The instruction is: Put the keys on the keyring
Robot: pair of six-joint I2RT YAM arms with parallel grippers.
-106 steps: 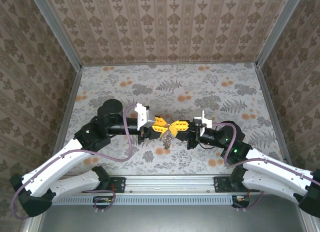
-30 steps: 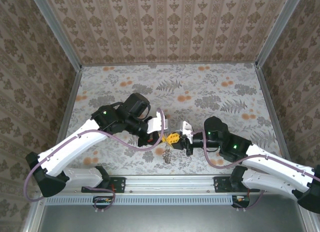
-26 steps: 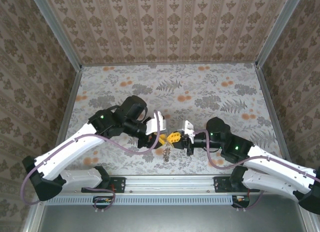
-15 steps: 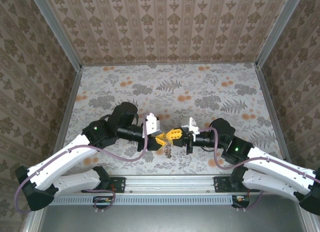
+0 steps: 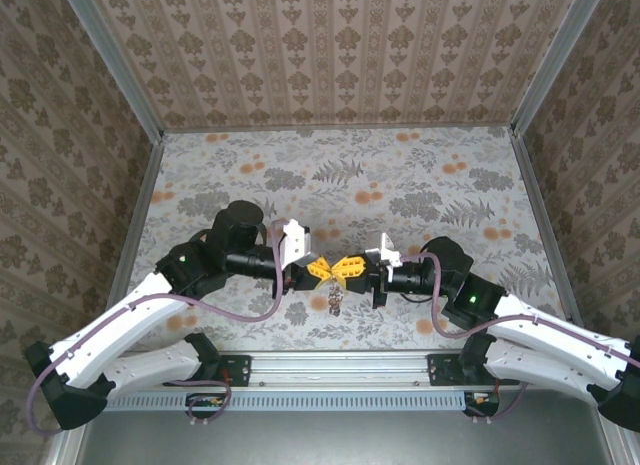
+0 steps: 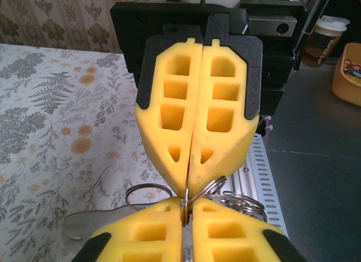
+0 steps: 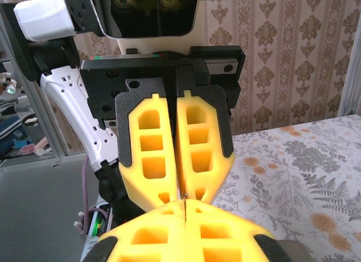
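My left gripper [image 5: 328, 270] and right gripper [image 5: 347, 268] meet tip to tip above the near middle of the table, both shut. From the left wrist, my gripper [image 6: 185, 212] and the opposing yellow pads [image 6: 197, 121] pinch the thin edge of a silvery keyring [image 6: 184, 201]. More silvery wire rings [image 6: 148, 191] spread to either side behind the pads. The keys [image 5: 335, 300], a small pale metal cluster, hang just below the meeting point. From the right wrist, a thin metal edge [image 7: 185, 199] runs between my right gripper [image 7: 185, 207] and the left arm's pads [image 7: 177, 155].
The floral table [image 5: 400, 185] lies between patterned walls on three sides. An aluminium rail [image 5: 340, 365] runs along the near edge under the arms. Off the table, a cup [image 6: 324, 39] and an orange bin [image 6: 347, 76] stand on a grey floor.
The left arm has come down slightly and its gripper has levelled out. The two grippers stay tip to tip and sit slightly lower. The keys still hang below.
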